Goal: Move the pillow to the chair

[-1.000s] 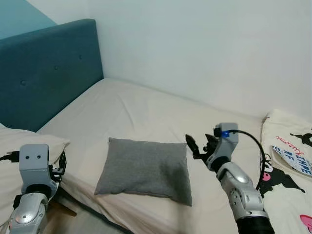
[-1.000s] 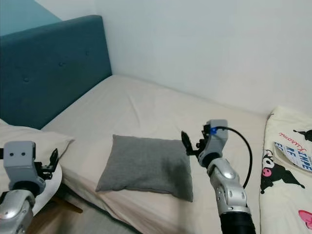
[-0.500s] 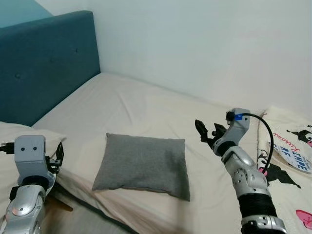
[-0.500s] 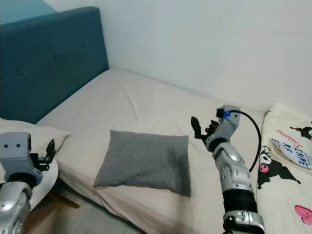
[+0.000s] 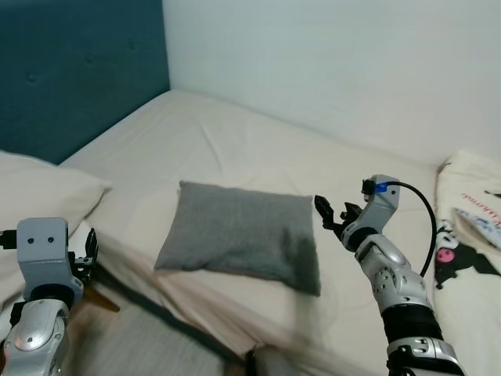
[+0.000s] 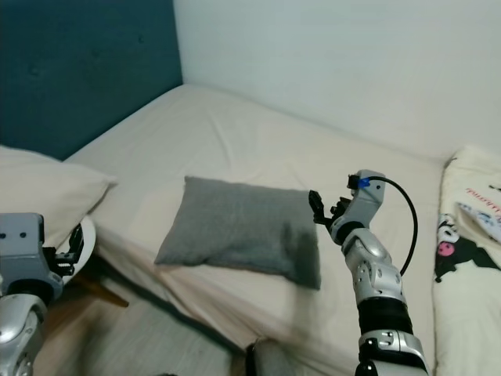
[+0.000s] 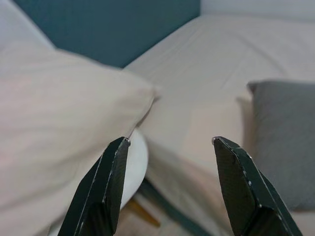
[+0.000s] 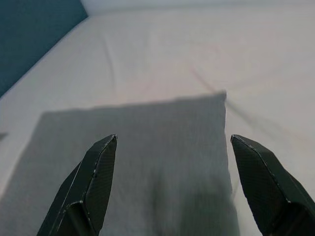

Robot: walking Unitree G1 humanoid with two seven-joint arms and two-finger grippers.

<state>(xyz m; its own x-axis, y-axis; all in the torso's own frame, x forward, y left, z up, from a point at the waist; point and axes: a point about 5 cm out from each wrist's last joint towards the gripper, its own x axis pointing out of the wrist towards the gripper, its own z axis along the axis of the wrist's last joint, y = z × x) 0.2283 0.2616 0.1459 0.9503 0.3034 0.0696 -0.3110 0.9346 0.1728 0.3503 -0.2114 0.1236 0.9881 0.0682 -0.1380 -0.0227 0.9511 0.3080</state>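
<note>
A grey pillow (image 5: 239,235) lies flat on the cream bed (image 5: 235,149), close to its near edge. My right gripper (image 5: 328,213) hovers open at the pillow's right edge, holding nothing. Along its fingers, the right wrist view looks over the pillow (image 8: 147,162), which spreads between the two fingertips. My left gripper (image 5: 86,254) is low at the left beside the bed, open and empty (image 7: 170,141). Just beyond it, a white round seat (image 7: 138,162) on wooden legs is tucked under a cream pillow (image 7: 54,113).
A dark blue headboard (image 5: 78,70) stands at the bed's left end, with the cream pillow (image 5: 39,196) below it. A printed blanket (image 5: 477,227) covers the right of the bed. A white wall (image 5: 329,63) runs behind. Grey floor (image 6: 156,345) lies in front.
The whole view has tilted down and shifted, so the camera moved. My right gripper has come closer to the pillow's right edge. The pillow lies as before.
</note>
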